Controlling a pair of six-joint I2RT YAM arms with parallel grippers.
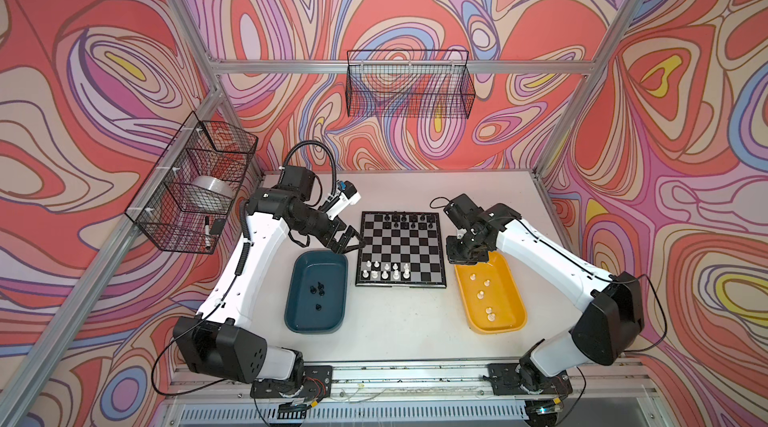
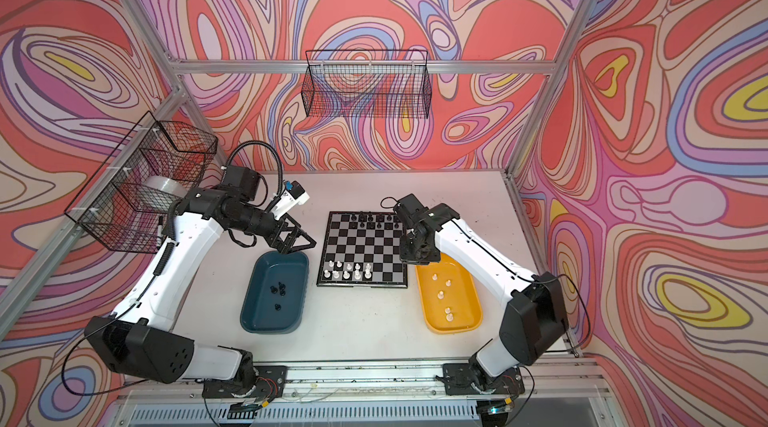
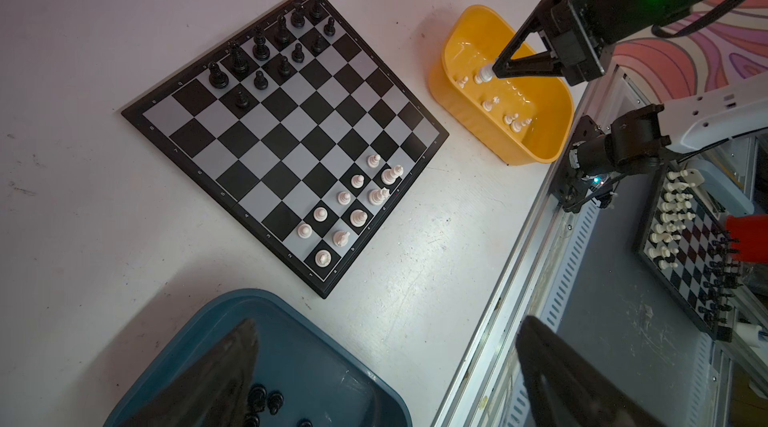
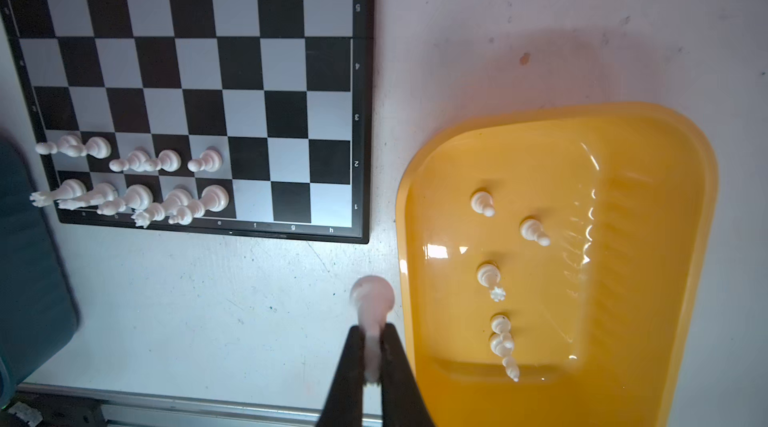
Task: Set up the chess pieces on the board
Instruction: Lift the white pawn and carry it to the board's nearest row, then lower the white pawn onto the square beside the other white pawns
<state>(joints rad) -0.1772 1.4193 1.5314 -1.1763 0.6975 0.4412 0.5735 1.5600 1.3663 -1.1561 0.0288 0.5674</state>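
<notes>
The board (image 1: 401, 246) lies mid-table, also in the left wrist view (image 3: 291, 134) and the right wrist view (image 4: 208, 51). Black chess pieces (image 1: 405, 219) fill part of its far rows. White ones (image 1: 386, 272) stand in its near left rows. My right gripper (image 4: 372, 329) is shut on a white piece (image 4: 372, 300), held above the table between the board and the yellow tray (image 1: 515, 304). Several white pieces (image 4: 490, 275) lie in that tray. My left gripper (image 1: 353, 240) hangs open and empty over the far end of the teal tray (image 1: 299, 312), which holds several black pieces (image 1: 318, 290).
Wire baskets hang on the left wall (image 1: 195, 188) and the back wall (image 1: 409, 84). The left one holds a tape roll and a marker. An aluminium rail (image 1: 395, 375) runs along the table's front edge. A second chessboard (image 3: 698, 246) sits below the table.
</notes>
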